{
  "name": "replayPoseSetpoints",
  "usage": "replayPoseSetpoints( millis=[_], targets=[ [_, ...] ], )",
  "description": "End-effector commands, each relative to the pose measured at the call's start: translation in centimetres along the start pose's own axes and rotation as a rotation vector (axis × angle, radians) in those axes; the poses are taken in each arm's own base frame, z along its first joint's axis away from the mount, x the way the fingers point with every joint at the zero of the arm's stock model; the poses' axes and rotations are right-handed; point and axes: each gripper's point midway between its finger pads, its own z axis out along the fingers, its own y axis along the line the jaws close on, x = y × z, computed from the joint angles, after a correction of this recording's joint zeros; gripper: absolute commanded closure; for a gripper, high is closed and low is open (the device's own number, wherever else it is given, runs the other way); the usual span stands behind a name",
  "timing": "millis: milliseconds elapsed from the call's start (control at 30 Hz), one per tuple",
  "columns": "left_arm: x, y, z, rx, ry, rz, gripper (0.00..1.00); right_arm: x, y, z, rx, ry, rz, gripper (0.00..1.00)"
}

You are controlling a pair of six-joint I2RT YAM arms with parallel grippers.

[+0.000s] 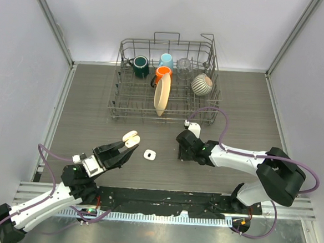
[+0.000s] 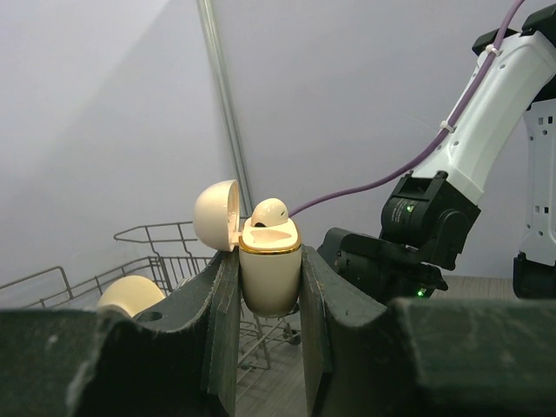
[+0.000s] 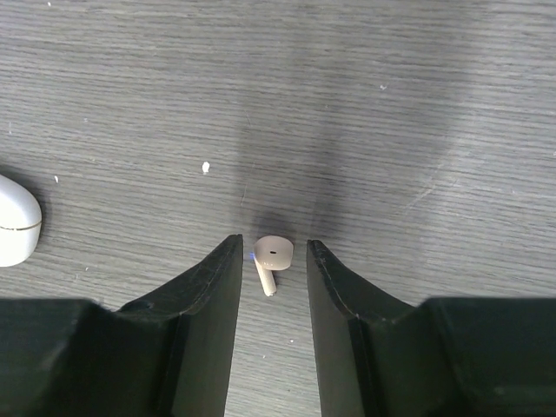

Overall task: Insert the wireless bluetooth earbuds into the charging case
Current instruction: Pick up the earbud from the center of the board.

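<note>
My left gripper [image 1: 126, 147] [image 2: 270, 269] is shut on a beige-tinted case [image 2: 270, 278] with a gold rim, held above the table with its lid open. One earbud [image 2: 269, 211] sits in its top. The white charging case [image 1: 150, 153] lies closed on the table between the arms; its edge shows in the right wrist view [image 3: 16, 221]. My right gripper [image 3: 274, 252] [image 1: 181, 146] is open and low over the table. Its jaws stand on either side of a small earbud [image 3: 272, 259] lying on the wood, not touching it. No third earbud is in view.
A wire dish rack [image 1: 210, 102] stands at the back with several mugs, a glass, a striped cup and an orange-cream utensil. It also shows behind the left fingers [image 2: 165, 252]. The right arm [image 2: 486, 130] is off to the right of the left gripper.
</note>
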Motion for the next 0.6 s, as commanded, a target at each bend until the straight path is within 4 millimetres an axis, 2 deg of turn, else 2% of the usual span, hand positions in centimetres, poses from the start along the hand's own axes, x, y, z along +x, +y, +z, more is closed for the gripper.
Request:
replayPoseSetpoints(
  millis=[0,567],
  targets=[
    [2.16,-0.22,-1.31,-0.008,0.028,0.007,1.0,-0.95,0.97,-0.25,-0.018,-0.013,-0.009,0.59],
    [2.23,-0.2,-1.43,-0.011,0.028,0.005,1.0,-0.53,0.85,0.58,0.004,0.008,-0.033,0.63]
  ],
)
